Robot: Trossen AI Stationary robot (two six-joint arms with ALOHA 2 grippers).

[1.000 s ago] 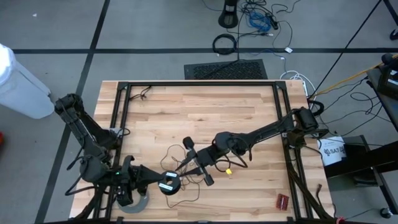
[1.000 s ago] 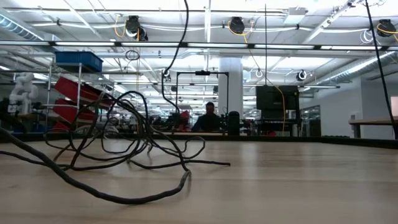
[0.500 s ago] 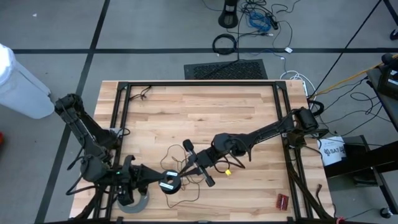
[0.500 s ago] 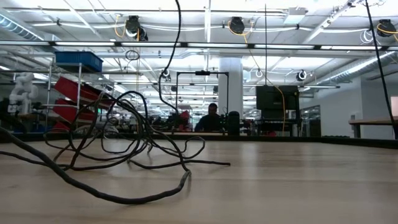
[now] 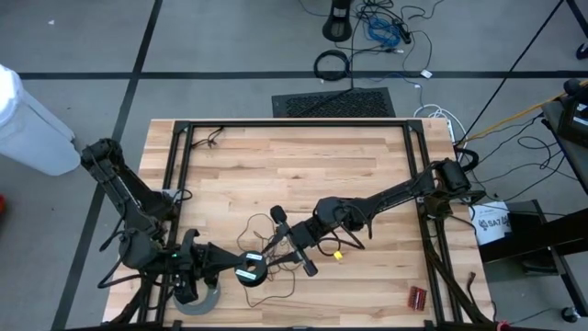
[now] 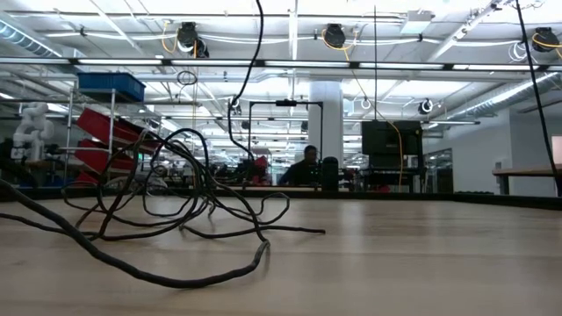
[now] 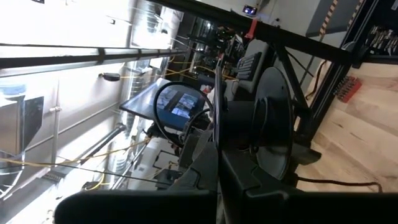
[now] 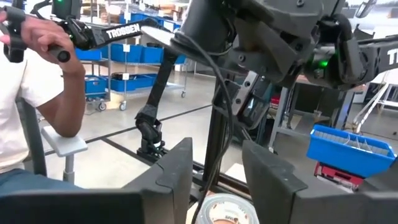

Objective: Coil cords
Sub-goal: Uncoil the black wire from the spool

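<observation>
The pale wooden worktop (image 5: 303,175) carries a loose tangle of thin dark wire (image 5: 266,241) near its front edge, joined to a small round black disc (image 5: 250,272). The left claw (image 5: 230,269) is shut on this disc, beside a wide grey tape roll (image 5: 204,299). The right claw (image 5: 287,241) stands open over the tangle; a moment ago it was narrower, so it has probably released a strand. Most wire is not yet coiled.
</observation>
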